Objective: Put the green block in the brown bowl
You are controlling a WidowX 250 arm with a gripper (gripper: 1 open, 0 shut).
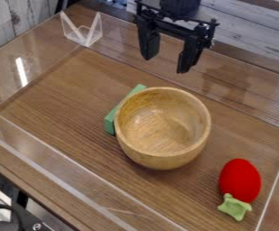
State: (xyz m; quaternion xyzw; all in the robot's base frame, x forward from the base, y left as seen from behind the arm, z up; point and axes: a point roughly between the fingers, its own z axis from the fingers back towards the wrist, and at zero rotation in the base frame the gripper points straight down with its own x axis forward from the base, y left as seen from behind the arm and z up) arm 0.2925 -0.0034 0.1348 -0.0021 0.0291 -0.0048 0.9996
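We are hovering our gripper (167, 56) wide open above the table, and the green block (121, 107) is lying half-hidden behind the brown bowl (163, 126).

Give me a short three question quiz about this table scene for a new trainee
1. True or false: the green block already lies inside the brown bowl.
2. Which toy lies nearest the picture's bottom right corner: A) the strawberry toy, B) a yellow cup, C) a blue ball?
3. Fill in: the gripper hangs above the table with its jaws ____.

Key: 1 false, it lies beside the bowl, partly hidden behind it; 2 A; 3 open.
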